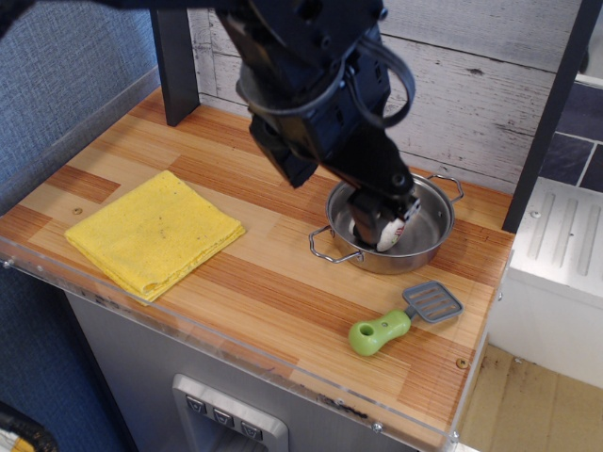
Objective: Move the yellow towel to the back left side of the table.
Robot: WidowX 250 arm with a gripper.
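Note:
The yellow towel (pixel 153 233) lies folded flat on the front left part of the wooden table (pixel 273 282), near the clear front edge. My gripper (pixel 380 229) hangs from the black arm far to the right of the towel, held above a steel pan (pixel 429 226). By its tip is a white object with red marks. The arm hides the jaws, so I cannot tell whether they are open or shut. Nothing touches the towel.
A green-handled spatula (pixel 400 320) lies in front of the pan at the front right. A dark post (pixel 174 61) stands at the back left corner against the white plank wall. Bare wood shows behind the towel at the back left.

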